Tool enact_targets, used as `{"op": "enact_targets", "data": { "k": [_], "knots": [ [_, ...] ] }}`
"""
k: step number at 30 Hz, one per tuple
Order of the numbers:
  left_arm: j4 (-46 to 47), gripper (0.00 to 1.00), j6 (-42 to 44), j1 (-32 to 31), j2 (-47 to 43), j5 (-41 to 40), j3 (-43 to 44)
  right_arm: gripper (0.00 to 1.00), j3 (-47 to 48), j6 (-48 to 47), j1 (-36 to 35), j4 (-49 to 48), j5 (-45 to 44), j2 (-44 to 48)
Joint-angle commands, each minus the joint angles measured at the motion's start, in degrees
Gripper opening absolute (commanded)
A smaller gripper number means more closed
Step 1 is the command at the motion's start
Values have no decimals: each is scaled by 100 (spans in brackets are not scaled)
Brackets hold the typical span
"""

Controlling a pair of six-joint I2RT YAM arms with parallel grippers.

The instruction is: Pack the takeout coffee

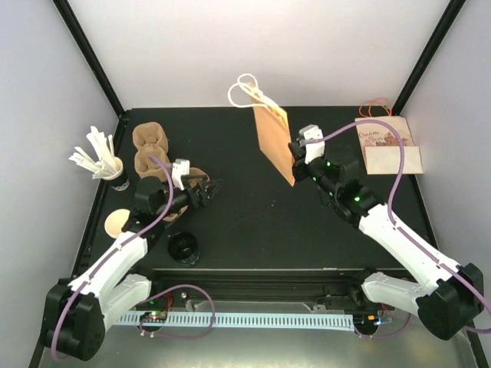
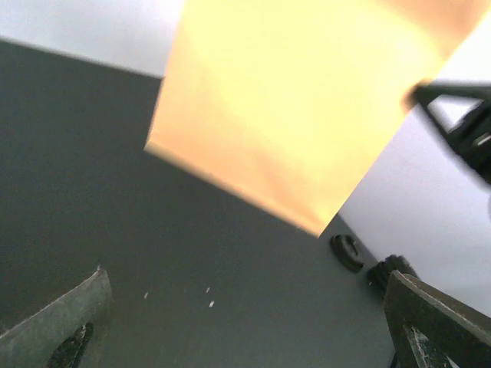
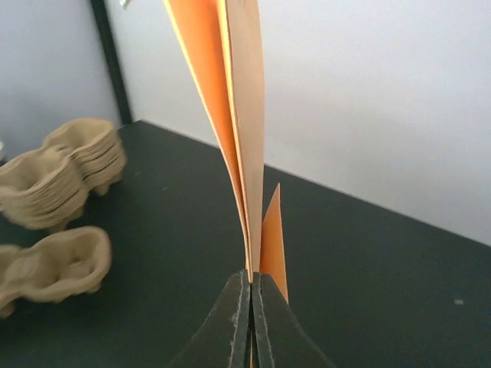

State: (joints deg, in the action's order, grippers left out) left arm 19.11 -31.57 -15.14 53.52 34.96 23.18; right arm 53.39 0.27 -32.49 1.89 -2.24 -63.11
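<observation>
Clearly early on: the bag [image 1: 273, 142], flat and unopened at upper centre, hangs pinched in the right gripper [image 1: 294, 151], while the left gripper [image 1: 213, 188] gapes wide, empty, and nothing is packed.

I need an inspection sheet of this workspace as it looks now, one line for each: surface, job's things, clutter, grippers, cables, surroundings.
Surface: black table, no spill seen.
Job's things: brown paper bag, folded flat, held up by one edge; cup carriers of pulp, stacked at the left rear.
Clutter: black cup of white sticks at the left edge; tan disc and black round object near the left arm; printed flat bags at the right rear.
Grippers: left gripper open, holding nothing; right gripper shut on the paper bag.
Cables: purple cable along each arm, no snag seen.
Surroundings: white walls, black frame posts.
</observation>
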Motion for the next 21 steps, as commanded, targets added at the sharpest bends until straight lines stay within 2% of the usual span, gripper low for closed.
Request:
{"op": "enact_targets", "data": {
  "k": [1, 5, 9, 12, 16, 21],
  "knots": [
    [-508, 99, -167, -42, -498, 208, 604, 1, -391, 279, 15, -1024, 1414, 23],
    [-567, 99, -428, -46, -724, 155, 867, 1, -938, 466, 15, -1349, 1936, 299],
    [-848, 99, -1595, -33, -490, 36, 1226, 1, -1556, 505, 15, -1884, 2135, 547],
    [-947, 93, -2352, -26, -273, 121, 1425, 1, -1787, 379, 15, -1971, 2232, 619],
    [-378, 84, -3058, -27, -47, 383, 1459, 1, -1853, 228, 15, -1829, 2291, 636],
    [267, 78, -3545, -32, 322, 647, 1596, 1, -1954, 190, 15, -1890, 2353, 647]
  ]
}}
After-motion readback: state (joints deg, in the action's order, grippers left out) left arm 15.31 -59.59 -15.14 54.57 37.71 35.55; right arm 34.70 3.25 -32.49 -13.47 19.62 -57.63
